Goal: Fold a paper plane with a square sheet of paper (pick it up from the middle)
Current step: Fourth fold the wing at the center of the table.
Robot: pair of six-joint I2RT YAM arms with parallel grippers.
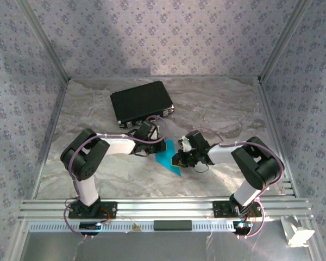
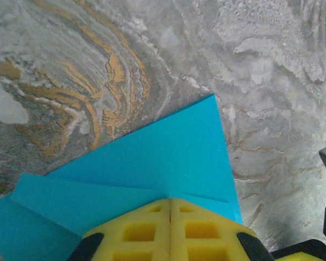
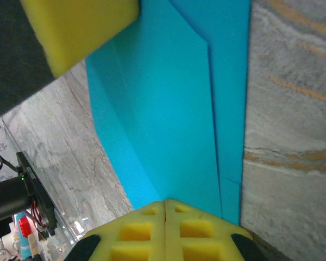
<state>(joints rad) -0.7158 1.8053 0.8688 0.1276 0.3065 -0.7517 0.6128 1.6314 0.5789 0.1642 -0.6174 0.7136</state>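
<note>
Marbled tabletop (image 1: 223, 109) carries the part-folded blue paper (image 2: 168, 157), lying beneath and ahead of both sets of jaws. The left gripper (image 2: 170, 202) and right gripper (image 3: 165, 203) have jaws together, likely pressing its creases flat.

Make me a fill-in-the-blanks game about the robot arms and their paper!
1. The folded paper between the arms is coloured ____.
2. The left gripper and the right gripper are both ____, not open.
3. The case on the far side of the table is coloured ____.
Missing words: blue; shut; black.
</note>
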